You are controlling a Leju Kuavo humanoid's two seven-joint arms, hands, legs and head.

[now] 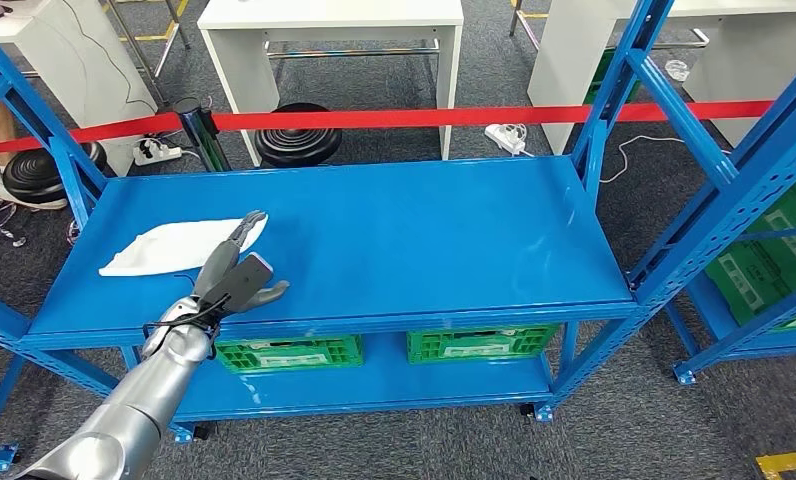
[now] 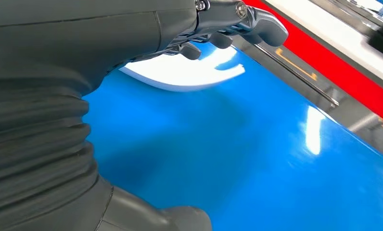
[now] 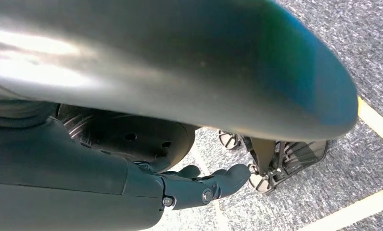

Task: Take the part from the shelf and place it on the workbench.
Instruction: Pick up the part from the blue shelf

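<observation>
The part [image 1: 169, 247] is a flat white piece lying on the left of the blue shelf top [image 1: 394, 230]. My left hand [image 1: 236, 272] reaches in over the shelf's front edge, fingers spread and stretched out. Its longest fingertips lie over the part's right end, and I cannot tell whether they touch it. The left wrist view has the dark fingers [image 2: 242, 19] just above the white part [image 2: 189, 72], nothing held between them. My right hand [image 3: 199, 185] hangs beside my body above the carpet, fingers loosely extended and empty.
Two green crates [image 1: 289, 352] [image 1: 479, 343] stand on the lower shelf. Blue uprights and braces [image 1: 734, 190] rise at the right and at the left corner. Behind the shelf runs a red barrier tape [image 1: 454, 117], with a black round base [image 1: 297, 135] and a white table [image 1: 334, 30].
</observation>
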